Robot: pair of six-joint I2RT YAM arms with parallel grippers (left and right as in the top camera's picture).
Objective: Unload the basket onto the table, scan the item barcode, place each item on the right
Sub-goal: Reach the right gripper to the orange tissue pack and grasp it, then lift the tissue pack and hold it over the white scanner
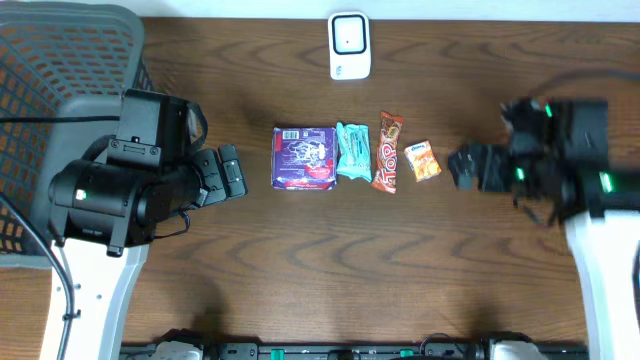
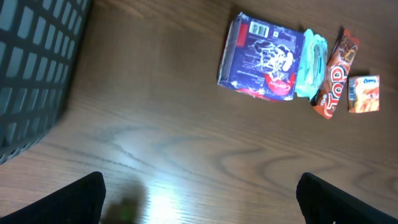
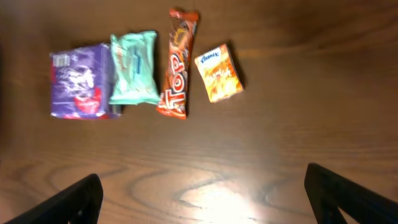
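Two open, empty grippers flank a row of four packets on the table (image 1: 300, 280).
The left gripper (image 1: 233, 172) and right gripper (image 1: 463, 168) both hold their jaws spread wide, gripping nothing. Between them, from left to right, lie a purple packet (image 1: 305, 158), a mint-green pack (image 1: 353, 151), an orange-red TOP bar (image 1: 388, 152) and a small orange tissue pack (image 1: 423, 161). The first three nearly touch; the last sits just beside them. A white scanner (image 1: 349, 46) stands at the far edge, and a grey basket (image 1: 60, 60) fills the far left corner.
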